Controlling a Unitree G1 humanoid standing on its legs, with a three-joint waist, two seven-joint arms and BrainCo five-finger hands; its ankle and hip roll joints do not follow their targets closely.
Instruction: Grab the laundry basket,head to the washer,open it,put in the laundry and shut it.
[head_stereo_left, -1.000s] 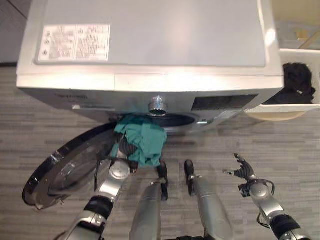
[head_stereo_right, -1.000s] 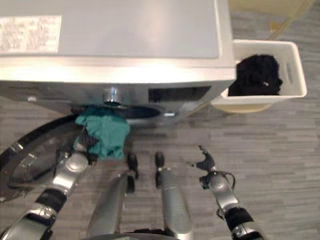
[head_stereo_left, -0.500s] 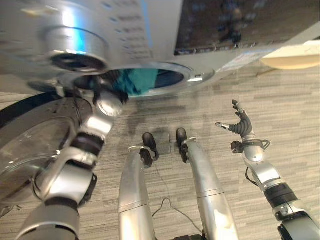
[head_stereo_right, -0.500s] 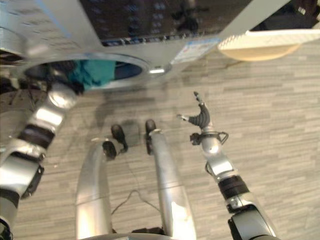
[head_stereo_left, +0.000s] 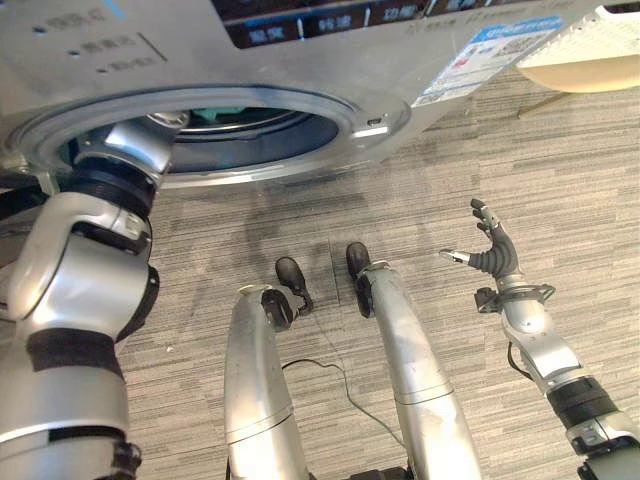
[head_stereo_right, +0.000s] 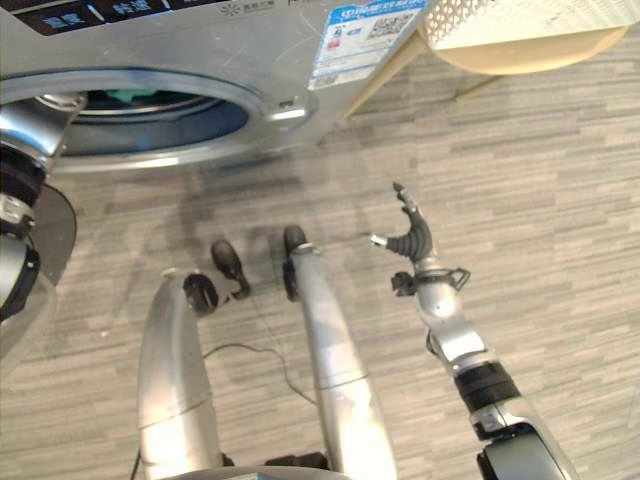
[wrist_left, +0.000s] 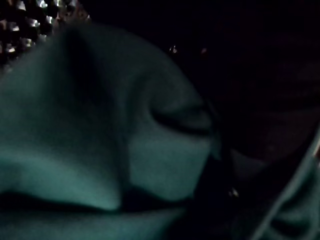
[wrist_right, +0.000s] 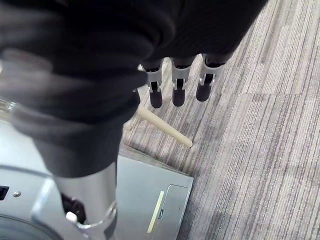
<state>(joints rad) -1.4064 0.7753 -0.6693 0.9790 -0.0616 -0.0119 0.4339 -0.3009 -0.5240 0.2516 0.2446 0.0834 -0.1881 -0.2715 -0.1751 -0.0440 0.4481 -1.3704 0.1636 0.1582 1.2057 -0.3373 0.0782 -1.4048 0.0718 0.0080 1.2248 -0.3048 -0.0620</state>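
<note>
- Washer (head_stereo_right: 250, 45) fills the top, its round opening (head_stereo_right: 140, 115) facing down at the grey plank floor (head_stereo_right: 520, 200)
- A scrap of teal laundry (head_stereo_right: 130, 96) shows inside the drum
- Left arm reaches up into the opening, hand hidden inside
- Right hand (head_stereo_right: 410, 238) hangs over the floor, fingers relaxed, holding nothing
- White basket (head_stereo_right: 520, 18) sits at the top right corner

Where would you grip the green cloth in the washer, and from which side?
Probably pinch the raised fold of the green cloth, reaching in through the front opening of the washer. The cloth lies crumpled inside, and that ridge stands up enough for fingers to close on.
</note>
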